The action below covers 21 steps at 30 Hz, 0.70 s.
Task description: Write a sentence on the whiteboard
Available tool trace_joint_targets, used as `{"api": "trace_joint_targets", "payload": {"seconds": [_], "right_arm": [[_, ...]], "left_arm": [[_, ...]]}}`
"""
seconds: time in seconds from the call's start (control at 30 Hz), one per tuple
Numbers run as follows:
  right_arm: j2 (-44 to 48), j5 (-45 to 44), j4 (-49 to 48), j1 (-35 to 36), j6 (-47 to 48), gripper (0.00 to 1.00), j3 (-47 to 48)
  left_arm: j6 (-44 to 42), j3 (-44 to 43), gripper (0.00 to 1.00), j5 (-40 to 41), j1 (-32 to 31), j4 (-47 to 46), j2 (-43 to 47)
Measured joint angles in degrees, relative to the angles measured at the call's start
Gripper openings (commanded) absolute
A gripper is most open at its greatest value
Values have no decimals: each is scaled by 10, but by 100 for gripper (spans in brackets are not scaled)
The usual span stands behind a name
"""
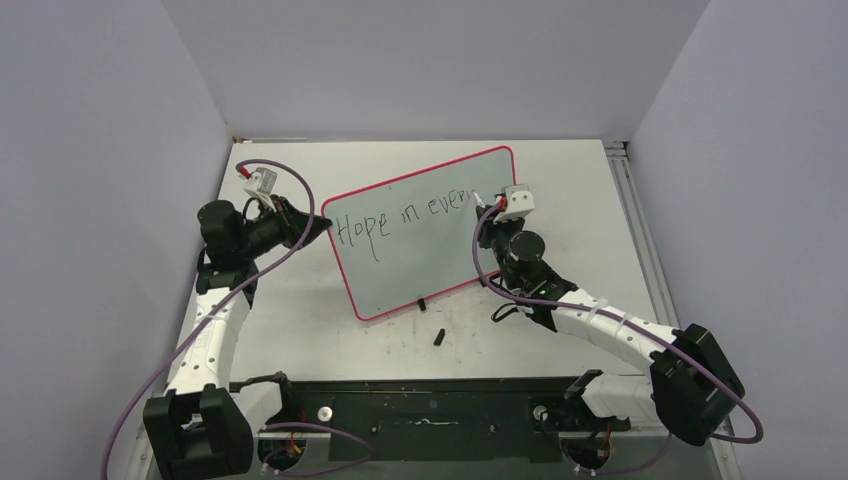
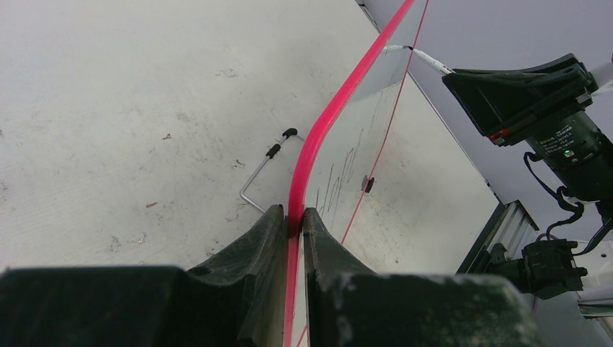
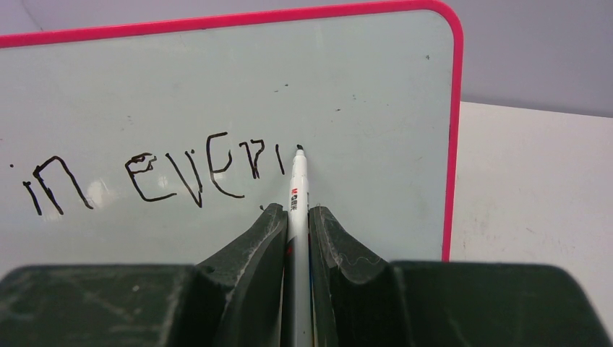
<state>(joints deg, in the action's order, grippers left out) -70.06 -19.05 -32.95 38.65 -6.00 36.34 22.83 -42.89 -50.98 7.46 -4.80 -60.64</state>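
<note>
Toward the desk's (image 1: 300,330) far edge, seen from above, the whiteboard (image 1: 420,275) stands propped, and the sentence (image 1: 400,218) reads "Hope in ever" so far. At the left wrist, the left gripper (image 2: 293,217) pinches the whiteboard's red rim. At the right wrist, the right gripper (image 3: 296,213) clamps the pen (image 3: 297,181), its tip at the last stroke. Pressing too hard could tip the whiteboard or make the pen slip, spoiling the next letter.

Bright, even, diffuse light from overhead. Shadows under the arms on the tabletop (image 1: 300,330) are soft and faint. Whiteboard (image 3: 376,79) is glossy, dull sheen only. Right tool (image 3: 294,215) is dark and soft-focused up close; lettering (image 3: 189,189) is sharp. Top view is low in fine detail.
</note>
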Motion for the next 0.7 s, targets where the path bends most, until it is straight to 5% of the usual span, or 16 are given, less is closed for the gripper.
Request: {"api": "trace_joint_targets", "payload": {"seconds": [0.7], "right_arm": [[9,5,23,24,-36,5,-28]], "left_arm": [[0,0,0,0,0,0,0]]}}
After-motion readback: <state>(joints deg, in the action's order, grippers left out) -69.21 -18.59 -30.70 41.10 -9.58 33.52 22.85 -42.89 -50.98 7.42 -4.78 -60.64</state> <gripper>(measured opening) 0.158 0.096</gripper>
